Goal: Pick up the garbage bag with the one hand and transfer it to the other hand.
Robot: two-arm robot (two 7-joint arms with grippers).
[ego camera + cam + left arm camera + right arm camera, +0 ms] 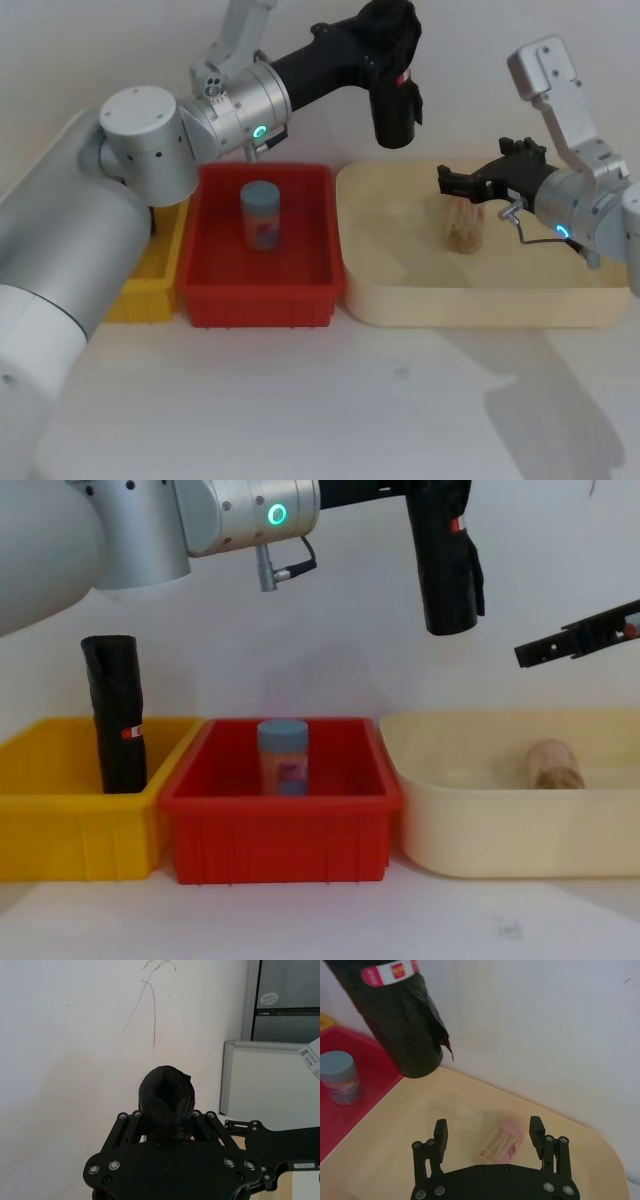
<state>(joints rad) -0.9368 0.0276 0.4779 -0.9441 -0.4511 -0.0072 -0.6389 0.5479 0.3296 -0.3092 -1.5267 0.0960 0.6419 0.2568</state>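
High over the left end of the shallow cream plastic tray (470,305), I am dangling the tall black garbage bag roll (396,110), its top clamped in the green-lit left gripper (392,55), leaving its lower end free for the slim right gripper (488,1125) hovering open-fingered and empty farther right over the same tray.

Jar (262,215) in middle bin (258,305), roll (116,715) in left bin (60,830), tube (464,228) in tray (480,300)
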